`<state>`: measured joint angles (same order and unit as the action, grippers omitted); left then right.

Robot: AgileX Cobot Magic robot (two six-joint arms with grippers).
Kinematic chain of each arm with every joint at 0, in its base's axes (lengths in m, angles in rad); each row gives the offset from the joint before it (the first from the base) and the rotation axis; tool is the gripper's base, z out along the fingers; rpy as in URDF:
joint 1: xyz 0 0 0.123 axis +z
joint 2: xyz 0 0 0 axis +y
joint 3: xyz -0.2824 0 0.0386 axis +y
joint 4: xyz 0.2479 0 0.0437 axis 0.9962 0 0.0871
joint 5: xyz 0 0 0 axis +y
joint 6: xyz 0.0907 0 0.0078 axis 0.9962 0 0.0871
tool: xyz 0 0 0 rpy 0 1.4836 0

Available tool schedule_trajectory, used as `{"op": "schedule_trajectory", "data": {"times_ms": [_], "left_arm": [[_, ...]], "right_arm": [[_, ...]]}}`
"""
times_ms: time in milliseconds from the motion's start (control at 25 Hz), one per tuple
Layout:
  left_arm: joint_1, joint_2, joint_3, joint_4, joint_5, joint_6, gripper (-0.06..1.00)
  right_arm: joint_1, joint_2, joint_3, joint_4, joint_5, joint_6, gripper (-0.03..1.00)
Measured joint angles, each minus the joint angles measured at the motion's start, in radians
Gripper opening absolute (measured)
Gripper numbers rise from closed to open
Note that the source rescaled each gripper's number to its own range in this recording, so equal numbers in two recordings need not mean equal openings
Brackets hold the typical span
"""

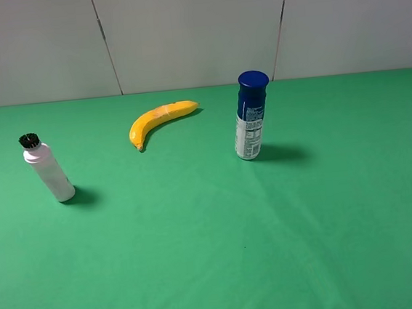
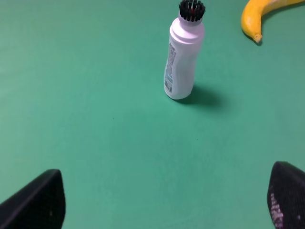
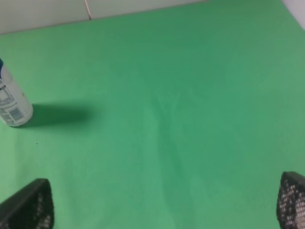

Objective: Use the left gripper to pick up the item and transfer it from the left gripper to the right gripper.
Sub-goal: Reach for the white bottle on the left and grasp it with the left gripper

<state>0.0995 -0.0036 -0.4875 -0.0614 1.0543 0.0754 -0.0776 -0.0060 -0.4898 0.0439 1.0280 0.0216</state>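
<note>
Standing upright at nine o'clock in the high view: the white waisted bottle [image 1: 49, 172], wearing its black cap, barcode label facing the left gripper [image 2: 162, 198]. Gaping wide and gripping nothing: left gripper and right gripper [image 3: 158, 202].

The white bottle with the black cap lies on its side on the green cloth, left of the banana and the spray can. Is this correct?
Not quite: the white bottle stands upright, not on its side, as the left wrist view shows. It is on the green cloth, left of the banana and the spray can.
</note>
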Motion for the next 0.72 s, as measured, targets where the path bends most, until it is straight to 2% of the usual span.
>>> {"op": "schedule_trajectory", "data": {"times_ms": [720], "left_arm": [[0.0,0.0,0.0,0.0,0.0,0.0,0.73]], "right_arm": [[0.0,0.0,0.0,0.0,0.0,0.0,1.0]]}}
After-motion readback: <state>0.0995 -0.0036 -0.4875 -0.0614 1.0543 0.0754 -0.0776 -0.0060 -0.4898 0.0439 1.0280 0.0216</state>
